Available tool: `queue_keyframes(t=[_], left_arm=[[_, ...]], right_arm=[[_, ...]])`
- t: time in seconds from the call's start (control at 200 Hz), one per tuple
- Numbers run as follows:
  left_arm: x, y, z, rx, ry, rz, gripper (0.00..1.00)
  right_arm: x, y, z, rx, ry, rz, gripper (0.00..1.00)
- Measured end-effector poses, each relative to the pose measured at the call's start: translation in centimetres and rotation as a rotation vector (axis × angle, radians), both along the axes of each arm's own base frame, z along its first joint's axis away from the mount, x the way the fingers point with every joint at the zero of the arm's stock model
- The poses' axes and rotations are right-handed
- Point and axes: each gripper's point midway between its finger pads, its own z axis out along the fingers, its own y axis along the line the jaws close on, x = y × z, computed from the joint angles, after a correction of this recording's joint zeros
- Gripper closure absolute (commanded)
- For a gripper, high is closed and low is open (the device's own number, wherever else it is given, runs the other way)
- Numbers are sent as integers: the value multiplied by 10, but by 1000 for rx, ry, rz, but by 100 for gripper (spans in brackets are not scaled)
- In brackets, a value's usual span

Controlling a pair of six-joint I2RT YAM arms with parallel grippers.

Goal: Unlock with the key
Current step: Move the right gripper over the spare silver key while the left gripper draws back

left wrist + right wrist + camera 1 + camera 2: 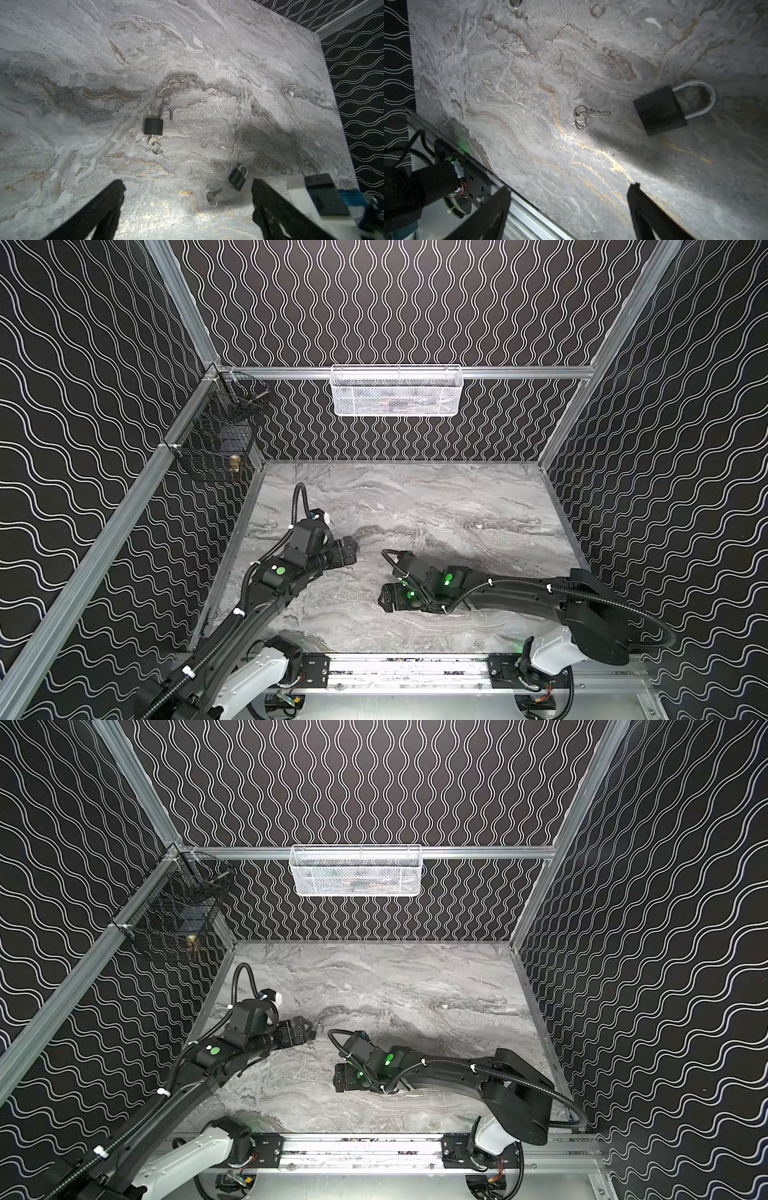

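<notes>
In the left wrist view a black padlock (pixel 153 125) lies on the marble table (pixel 207 62) with its shackle swung open and a key (pixel 153 142) in its base. A second black padlock (pixel 238 179) lies with its shackle shut, and a loose key (pixel 212 196) on a ring lies beside it. My left gripper (pixel 188 185) is open and empty, back from the unlocked padlock. The right wrist view shows the shut padlock (pixel 660 110) and the loose key (pixel 583 115) ahead of my open, empty right gripper (pixel 570 189). Both grippers (pixel 354 551) (pixel 385 598) hang over the table's middle, the right one lower.
A white mesh basket (pixel 395 391) hangs on the back wall, and a black wire basket (pixel 216 439) on the left wall. An aluminium rail (pixel 407 670) runs along the table's front edge. Patterned walls close off three sides.
</notes>
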Motion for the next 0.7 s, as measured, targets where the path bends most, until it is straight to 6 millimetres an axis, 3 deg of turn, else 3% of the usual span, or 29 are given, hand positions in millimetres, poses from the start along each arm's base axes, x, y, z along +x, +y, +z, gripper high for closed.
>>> queue_keyframes(t=[0.385, 0.696], left_arm=[[-16, 5, -7, -31, 32, 21, 1], [-21, 10, -5, -39, 27, 47, 1]], right_arm=[[3, -3, -17, -48, 4, -53, 9], [3, 9, -15, -56, -12, -39, 9]])
